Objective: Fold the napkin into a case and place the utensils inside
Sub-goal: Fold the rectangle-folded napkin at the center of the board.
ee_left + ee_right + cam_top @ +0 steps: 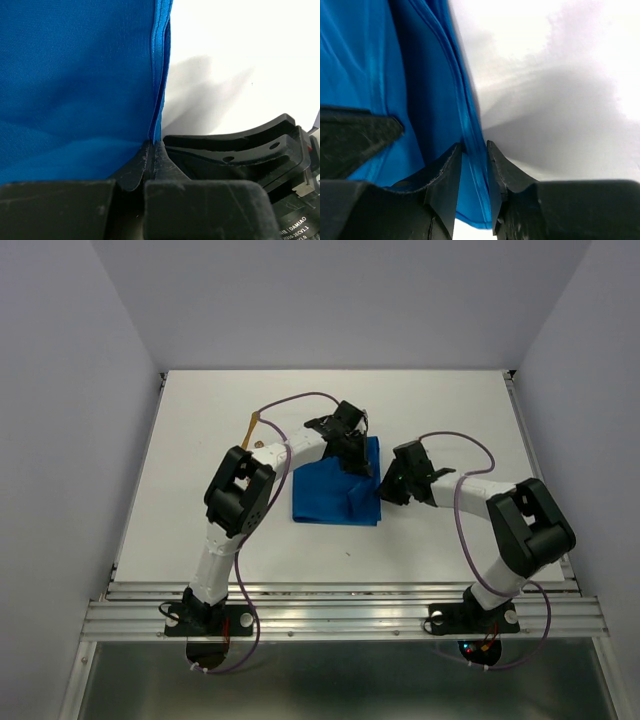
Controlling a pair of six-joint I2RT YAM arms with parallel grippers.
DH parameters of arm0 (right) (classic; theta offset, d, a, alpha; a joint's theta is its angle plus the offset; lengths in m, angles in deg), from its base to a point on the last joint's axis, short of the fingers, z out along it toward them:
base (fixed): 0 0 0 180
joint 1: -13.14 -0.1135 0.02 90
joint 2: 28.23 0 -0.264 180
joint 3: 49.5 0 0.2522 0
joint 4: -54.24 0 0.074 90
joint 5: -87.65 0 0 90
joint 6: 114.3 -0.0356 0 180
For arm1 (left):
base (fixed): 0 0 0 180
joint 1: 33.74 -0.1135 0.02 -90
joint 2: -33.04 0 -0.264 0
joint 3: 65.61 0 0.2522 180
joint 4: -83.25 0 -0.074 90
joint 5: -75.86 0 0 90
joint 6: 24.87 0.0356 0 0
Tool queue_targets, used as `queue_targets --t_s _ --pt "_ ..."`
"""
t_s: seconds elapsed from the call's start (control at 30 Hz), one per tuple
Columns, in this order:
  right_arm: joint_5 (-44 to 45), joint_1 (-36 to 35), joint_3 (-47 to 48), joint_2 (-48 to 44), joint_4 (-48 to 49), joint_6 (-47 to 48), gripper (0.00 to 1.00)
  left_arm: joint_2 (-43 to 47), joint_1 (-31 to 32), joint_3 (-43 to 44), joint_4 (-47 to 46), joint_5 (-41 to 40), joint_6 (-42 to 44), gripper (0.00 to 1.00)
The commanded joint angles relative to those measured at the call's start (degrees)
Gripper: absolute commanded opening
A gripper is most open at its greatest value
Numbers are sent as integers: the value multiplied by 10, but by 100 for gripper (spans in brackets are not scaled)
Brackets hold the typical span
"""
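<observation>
Top view, napkin: the napkin (330, 495) is seen lying as a rough blue rectangle at the middle of the white table (200, 420), with a raised fold showing near its right edge.
Top view, left gripper: the left gripper (352, 452) is seen near the middle of the napkin's right edge. Its grip cannot be judged from up here.
Top view, right gripper: the right gripper (384, 486) is set against the napkin's right edge, near the left one.
Top view, utensil: one slim golden-orange utensil (252, 426) is spotted on the bare table to the far left of the napkin, apart from the cloth and beside the left arm.
Left wrist, grip: clenched. The fingers (132, 172) are pressed together, and the napkin's hemmed edge is pinched between their tips.
Left wrist, cloth: the blue sheet is spread away up and to the left, filling that half of the view. White table and a soft shadow are seen to the right.
Right wrist, grip: the fingers (445, 180) are part open around the napkin's layered edge — the cloth sits in the gap between them, but the edge is not yet grasped.
Right wrist, cloth: stacked hems are seen running up from the fingertips, with blurred table to the right. A dark piece at the left edge cannot be identified.
</observation>
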Motion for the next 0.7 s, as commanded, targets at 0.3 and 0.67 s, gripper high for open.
queue_targets --t_s 0.3,0.67 --pt "2 44 54 38 -36 70 34 58 3 -8 0 0 12 0" --pt "-56 44 56 98 -12 94 17 41 7 26 1 7 -5 0"
